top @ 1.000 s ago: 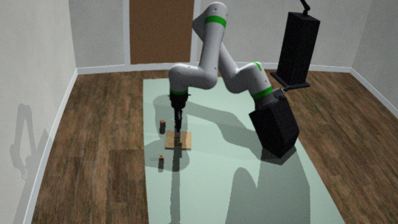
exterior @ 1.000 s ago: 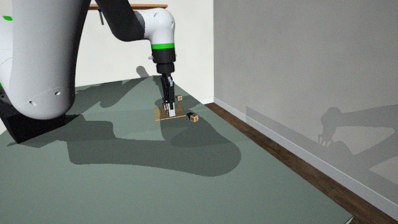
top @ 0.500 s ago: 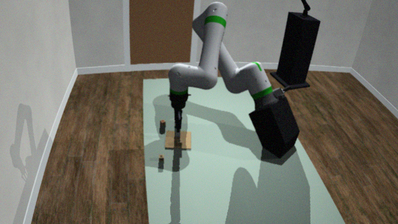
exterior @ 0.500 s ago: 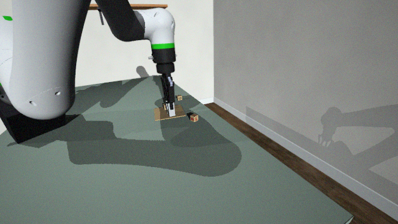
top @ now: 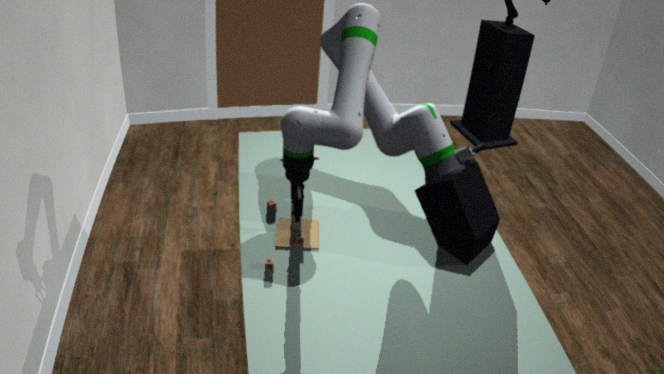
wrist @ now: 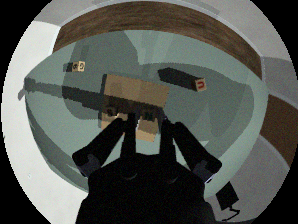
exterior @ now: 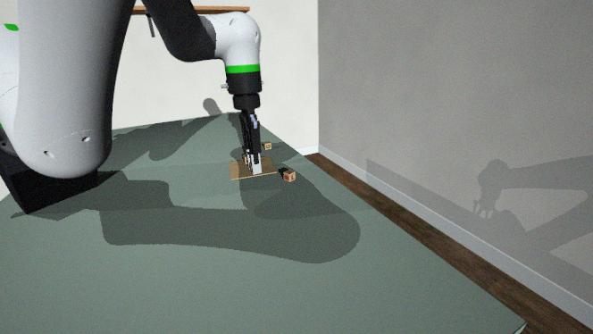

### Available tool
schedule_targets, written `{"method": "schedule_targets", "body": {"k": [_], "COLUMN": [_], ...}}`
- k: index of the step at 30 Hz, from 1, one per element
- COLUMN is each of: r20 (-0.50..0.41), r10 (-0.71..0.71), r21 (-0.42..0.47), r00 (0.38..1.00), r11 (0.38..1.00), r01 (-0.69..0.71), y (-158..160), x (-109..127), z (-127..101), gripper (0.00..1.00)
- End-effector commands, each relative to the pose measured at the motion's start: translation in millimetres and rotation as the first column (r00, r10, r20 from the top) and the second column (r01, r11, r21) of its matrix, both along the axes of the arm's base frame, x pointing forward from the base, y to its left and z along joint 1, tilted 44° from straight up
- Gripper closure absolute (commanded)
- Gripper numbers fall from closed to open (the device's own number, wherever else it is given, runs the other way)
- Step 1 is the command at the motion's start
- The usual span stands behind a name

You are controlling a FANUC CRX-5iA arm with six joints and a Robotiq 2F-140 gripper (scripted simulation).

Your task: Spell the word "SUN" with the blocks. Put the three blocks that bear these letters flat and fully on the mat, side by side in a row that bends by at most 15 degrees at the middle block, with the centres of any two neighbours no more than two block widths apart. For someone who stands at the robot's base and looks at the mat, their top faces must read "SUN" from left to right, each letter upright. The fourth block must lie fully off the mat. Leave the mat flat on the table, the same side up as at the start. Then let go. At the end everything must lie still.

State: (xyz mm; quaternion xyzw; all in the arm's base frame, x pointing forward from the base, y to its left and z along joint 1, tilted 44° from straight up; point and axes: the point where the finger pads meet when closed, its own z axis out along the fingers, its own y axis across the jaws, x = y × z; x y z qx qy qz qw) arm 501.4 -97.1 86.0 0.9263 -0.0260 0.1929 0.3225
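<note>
The tan mat (top: 297, 231) lies on the green table top and also shows in the exterior view (exterior: 253, 169) and the wrist view (wrist: 136, 90). My gripper (top: 296, 234) (exterior: 255, 170) points straight down at the mat's near part, with its fingertips at the mat's surface. The fingers stand slightly open around a wooden block (wrist: 145, 127) that rests on the mat. A second block (wrist: 109, 116) sits on the mat right beside it (exterior: 245, 157). Their letters are hidden. Two more blocks lie off the mat, one (top: 271, 204) (exterior: 267, 146) and another (top: 269, 262) (exterior: 289, 175) with a red letter.
The robot's black base (top: 457, 212) stands on the table to the right of the mat. A tall black stand (top: 495, 80) is at the back right on the wooden floor. The table's edge runs close behind the two loose blocks.
</note>
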Motion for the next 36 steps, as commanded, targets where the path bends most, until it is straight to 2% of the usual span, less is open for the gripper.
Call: {"method": "schedule_targets", "body": {"k": [1, 15, 29, 36], "r20": [0.000, 0.000, 0.000, 0.000], "r10": [0.000, 0.000, 0.000, 0.000], "r21": [0.000, 0.000, 0.000, 0.000], "r00": [1.000, 1.000, 1.000, 1.000], "r11": [1.000, 1.000, 1.000, 1.000], "r01": [0.000, 0.000, 0.000, 0.000], "y": [0.2, 4.7, 45.5, 53.8], "x": [0.1, -2.4, -25.3, -30.0], "z": [0.1, 5.4, 53.6, 63.4], "gripper": [0.75, 0.75, 0.75, 0.75]}}
